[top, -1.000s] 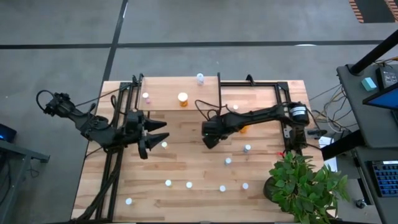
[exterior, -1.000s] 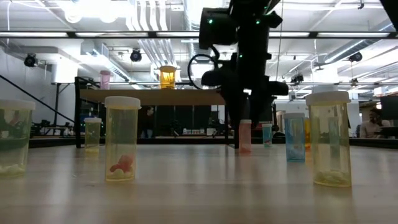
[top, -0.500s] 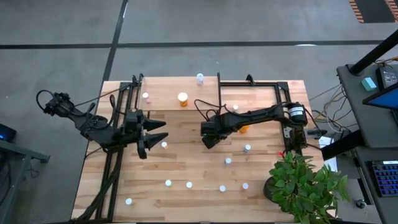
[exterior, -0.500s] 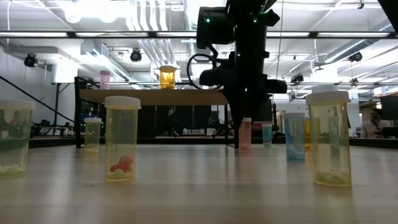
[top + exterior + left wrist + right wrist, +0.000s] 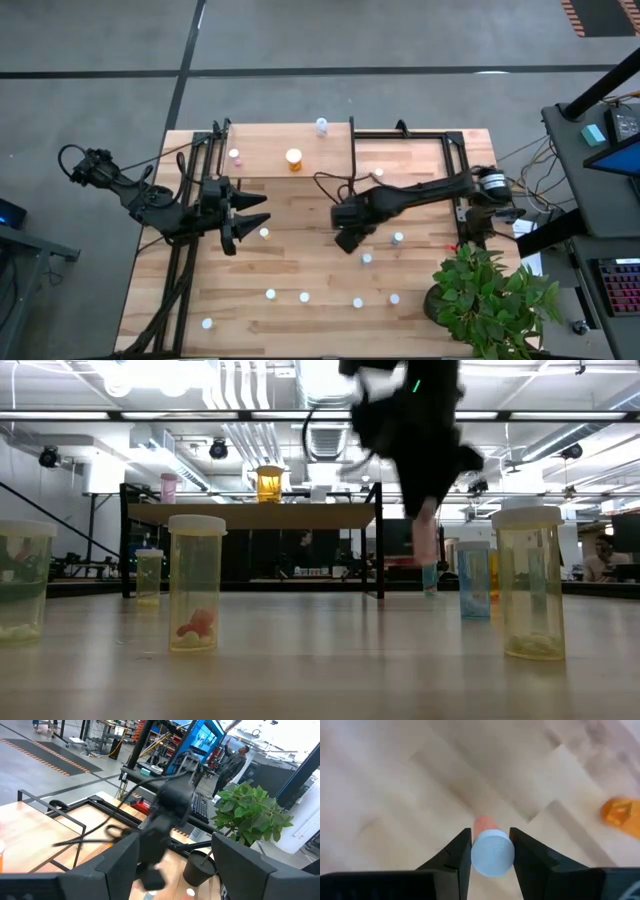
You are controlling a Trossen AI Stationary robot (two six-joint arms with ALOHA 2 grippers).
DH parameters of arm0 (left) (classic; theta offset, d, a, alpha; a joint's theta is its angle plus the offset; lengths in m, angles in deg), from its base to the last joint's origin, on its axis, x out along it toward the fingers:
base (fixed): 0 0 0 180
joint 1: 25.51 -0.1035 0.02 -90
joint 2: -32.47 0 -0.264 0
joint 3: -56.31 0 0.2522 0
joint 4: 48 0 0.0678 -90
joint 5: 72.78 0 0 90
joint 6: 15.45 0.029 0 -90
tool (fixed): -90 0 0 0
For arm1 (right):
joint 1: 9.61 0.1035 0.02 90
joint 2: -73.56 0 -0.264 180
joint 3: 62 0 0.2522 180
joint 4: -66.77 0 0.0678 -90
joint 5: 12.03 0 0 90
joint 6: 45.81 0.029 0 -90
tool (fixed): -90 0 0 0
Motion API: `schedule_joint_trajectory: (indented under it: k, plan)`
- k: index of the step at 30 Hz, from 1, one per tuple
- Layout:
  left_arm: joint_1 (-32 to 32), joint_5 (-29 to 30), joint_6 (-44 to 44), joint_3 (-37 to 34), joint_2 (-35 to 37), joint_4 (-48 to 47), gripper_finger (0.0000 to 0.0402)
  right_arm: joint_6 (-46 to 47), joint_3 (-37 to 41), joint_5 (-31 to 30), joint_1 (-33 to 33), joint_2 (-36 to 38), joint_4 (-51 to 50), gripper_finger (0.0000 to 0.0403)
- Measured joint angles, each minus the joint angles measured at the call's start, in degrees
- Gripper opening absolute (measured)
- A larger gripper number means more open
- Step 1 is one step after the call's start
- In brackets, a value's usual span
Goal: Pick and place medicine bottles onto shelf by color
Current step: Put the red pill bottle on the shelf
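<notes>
We see the right gripper (image 5: pixel 490 852) clamped on a pink bottle (image 5: pixel 492 851) with a pale cap, one finger (image 5: pixel 461 855) pressed against each side of the cap, and the bottle hangs clear above the table (image 5: pixel 300 265). From above, the right gripper (image 5: pixel 347 237) sits near the middle of the table, a little right of center, with the arm reaching in from the right edge. In the level view the pink bottle (image 5: pixel 427 550) is lifted off the wood, blurred, below the dark arm. An orange bottle (image 5: pixel 619 812) lies on the table off to one side of the held one. The left gripper (image 5: pixel 240 218) waits over the left half of the table, its fingers (image 5: pixel 117 865) spread apart and holding nothing. The shelf (image 5: pixel 250 515) stands at the far side, carrying an orange bottle (image 5: pixel 269 483) and a pink one (image 5: pixel 169 486). More bottles stand scattered along the near part of the table, and a potted plant (image 5: pixel 490 300) sits at the near right corner.
</notes>
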Motion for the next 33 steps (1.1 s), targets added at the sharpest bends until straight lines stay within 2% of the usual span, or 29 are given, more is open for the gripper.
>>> schedule_joint_trajectory:
  k: [4, 7, 11, 18, 22, 28, 33]
  plan:
    - [-0.04, 0.00, 0.01, 0.00, -0.04, 0.02, 0.0233, -0.43, -0.05, 1.01, 2.10, 7.31, 0.72, 0.0106]
    - [-0.04, 0.00, 0.07, 0.00, -0.04, 0.02, 0.0233, -0.89, -2.27, -2.41, 1.29, 10.80, 0.80, 0.0106]
    - [-0.04, 0.01, 0.82, 0.00, -0.02, 0.03, 0.0233, -4.77, -8.56, -6.99, -2.13, 11.65, 1.00, 0.0106]
    - [-0.04, 0.02, 1.14, 0.00, -0.04, 0.22, 0.0233, -16.00, -24.34, -7.90, -8.77, 3.81, -4.33, 0.0106]
    - [-0.04, 0.02, 1.11, 0.00, -0.15, 1.13, 0.0233, -21.40, -32.51, -11.99, -11.90, -1.68, -11.04, 0.0106]
    - [-0.02, 0.02, 1.11, -0.02, -0.26, 1.55, 0.0233, -25.24, -41.38, -19.06, -16.99, -10.10, -16.67, 0.0105]
    - [-0.02, 0.02, 1.11, -0.02, -0.28, 1.55, 0.0233, -28.92, -48.57, -19.49, -21.44, -16.59, -18.01, 0.0105]
